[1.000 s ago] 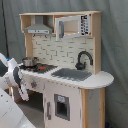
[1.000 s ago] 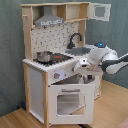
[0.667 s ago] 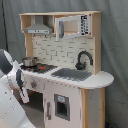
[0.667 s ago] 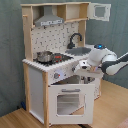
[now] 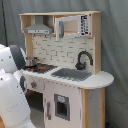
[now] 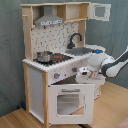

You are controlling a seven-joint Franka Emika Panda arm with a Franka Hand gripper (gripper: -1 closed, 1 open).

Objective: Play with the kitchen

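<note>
The kitchen is a tall white and light-wood toy with a black faucet, a grey sink, a stove carrying a metal pot, a range hood and upper shelves. In the second exterior view my gripper reaches in from the right. It sits at the kitchen's front panel beside the knobs, just above the oven door. In the first exterior view my white arm fills the left side and hides the gripper.
A small upper cabinet door stands open at the top right of the second exterior view. The microwave front sits under the top shelf. A grey curtain hangs behind, and the wooden floor spreads in front.
In the second exterior view the gripper has moved slightly down, closer to the knob panel. In the first exterior view the arm takes up more of the left side.
</note>
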